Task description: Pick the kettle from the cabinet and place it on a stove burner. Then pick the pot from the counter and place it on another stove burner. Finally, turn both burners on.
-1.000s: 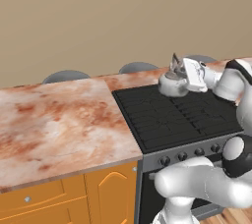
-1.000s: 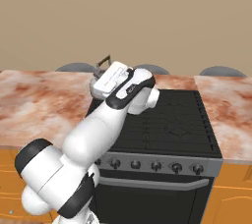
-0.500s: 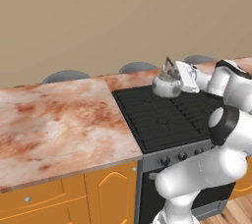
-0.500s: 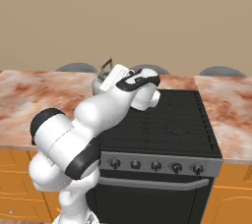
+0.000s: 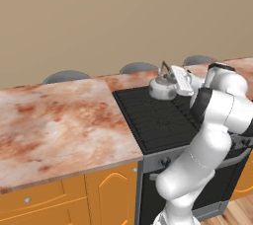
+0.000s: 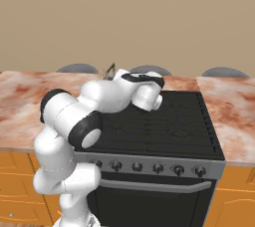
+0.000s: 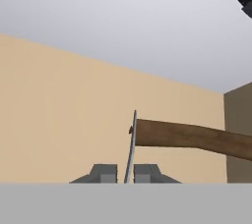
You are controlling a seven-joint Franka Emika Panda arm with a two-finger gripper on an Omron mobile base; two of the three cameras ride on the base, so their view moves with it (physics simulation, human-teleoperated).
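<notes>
The claw (image 7: 125, 175) is clenched on the kettle's (image 5: 162, 87) loop handle. The kettle hangs tilted over the back-left stove burner (image 5: 143, 101), beside the marbled surface (image 5: 59, 120).

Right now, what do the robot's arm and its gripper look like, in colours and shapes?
The arm is made of glossy white rounded segments, thick and tube-like, joined by dark black rings at the joints. Its hand is a flat white block. The gripper ends in two small grey, blocky finger tips. No cables show.
</notes>
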